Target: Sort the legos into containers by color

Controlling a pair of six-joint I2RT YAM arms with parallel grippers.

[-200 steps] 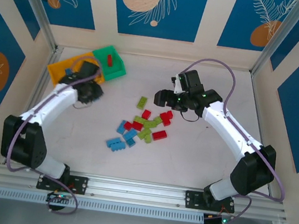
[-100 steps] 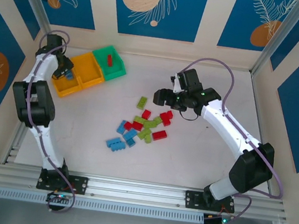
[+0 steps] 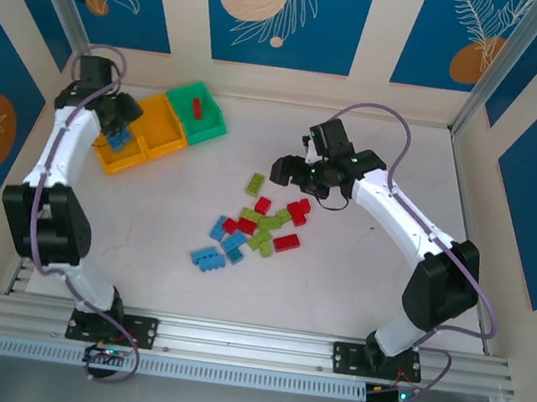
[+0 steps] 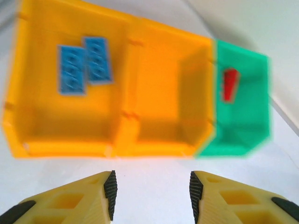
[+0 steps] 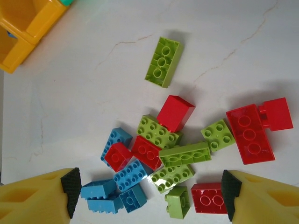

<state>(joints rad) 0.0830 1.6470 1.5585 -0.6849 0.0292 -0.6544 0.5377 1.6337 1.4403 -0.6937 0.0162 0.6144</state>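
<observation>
Far left: left hand (image 4: 152, 193), jaws apart, holding nothing, above the row of three joined plastic bins (image 4: 70, 148), two orange-yellow and one green. Two blue studded bricks (image 4: 84, 65) lie in the leftmost bin, one red brick (image 4: 229, 84) in the green.

Centre worktop (image 3: 360, 265): loose pile of red, blue and lime green bricks (image 5: 173, 149), evidently most of the job.

Right hand (image 5: 150, 193): wide open, unladen, over the pile. No obstacle apparent between pile and bins.

Three joined bins (image 4: 126, 148): two orange-yellow bins (image 4: 60, 149), one green bin (image 4: 233, 148). Inside them are two blue bricks (image 4: 97, 59) and one red brick (image 4: 229, 84). Loose mid-bench (image 5: 70, 93): six red legos (image 5: 249, 134), six lime legos (image 5: 163, 62), roughly five blue legos (image 5: 131, 174).
</observation>
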